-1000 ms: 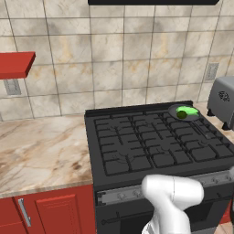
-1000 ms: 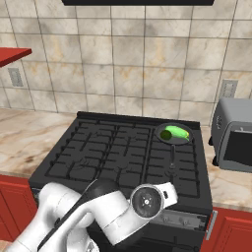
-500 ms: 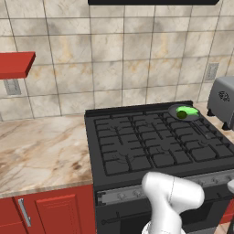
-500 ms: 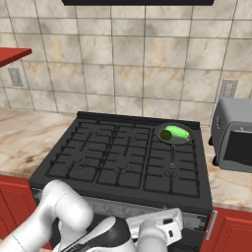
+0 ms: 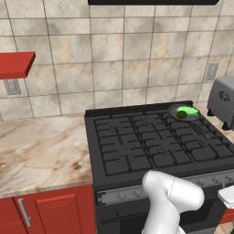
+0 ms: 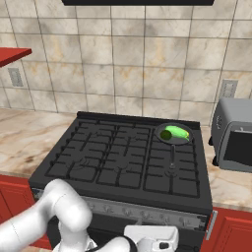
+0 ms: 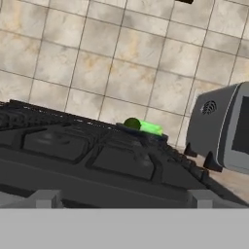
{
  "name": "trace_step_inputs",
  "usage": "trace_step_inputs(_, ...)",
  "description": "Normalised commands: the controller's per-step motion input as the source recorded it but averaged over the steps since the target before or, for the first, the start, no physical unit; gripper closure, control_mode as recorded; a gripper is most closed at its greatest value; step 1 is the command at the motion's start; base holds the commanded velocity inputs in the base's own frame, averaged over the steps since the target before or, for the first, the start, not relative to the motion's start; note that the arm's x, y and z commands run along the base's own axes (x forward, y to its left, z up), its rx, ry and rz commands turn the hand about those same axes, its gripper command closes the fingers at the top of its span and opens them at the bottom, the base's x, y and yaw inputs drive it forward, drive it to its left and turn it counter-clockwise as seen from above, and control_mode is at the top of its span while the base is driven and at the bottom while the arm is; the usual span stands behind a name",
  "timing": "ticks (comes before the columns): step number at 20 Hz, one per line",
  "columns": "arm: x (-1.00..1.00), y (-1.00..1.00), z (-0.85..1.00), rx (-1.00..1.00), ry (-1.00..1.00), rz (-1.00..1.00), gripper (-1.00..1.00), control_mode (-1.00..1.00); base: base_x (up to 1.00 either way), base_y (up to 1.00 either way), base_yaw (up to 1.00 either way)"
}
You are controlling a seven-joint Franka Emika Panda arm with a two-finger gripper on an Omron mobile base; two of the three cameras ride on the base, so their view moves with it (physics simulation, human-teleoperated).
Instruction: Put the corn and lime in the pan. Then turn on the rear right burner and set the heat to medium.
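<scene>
1. The pan [image 6: 174, 134] sat on the rear right burner [image 6: 178, 140] of the black stove [image 5: 151, 146], its handle pointing toward the front.
2. The corn [image 6: 178, 132] and the lime [image 6: 166, 134] lay inside the pan, touching, the lime on the left.
3. The claw [image 6: 162, 244] hung low before the stove's front, below the knob panel [image 6: 147, 212]; whether it was spread or pressed together could not be told.
4. A grey toaster [image 6: 235, 134] stood on the surface [image 5: 41, 151] right of the stove.
</scene>
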Motion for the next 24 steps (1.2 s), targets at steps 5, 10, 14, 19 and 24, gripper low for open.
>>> trace_step_inputs(5,0.0,-0.12,-0.11,0.06,-0.01,0.0,-1.0,-1.0,0.0,0.0,0.0)
trace_step_inputs(10,0.04,-0.1,-0.07,0.04,0.05,0.04,-1.0,-1.0,0.0,0.0,0.0)
trace_step_inputs(14,0.12,0.0,-0.22,0.08,0.08,0.07,-1.0,-1.0,0.0,0.0,0.0)
trace_step_inputs(19,0.02,-0.01,-0.7,0.1,0.02,0.04,-1.0,-1.0,0.0,0.0,0.0)
trace_step_inputs(24,0.11,-0.18,-0.36,0.04,0.0,0.0,-1.0,-1.0,0.0,0.0,0.0)
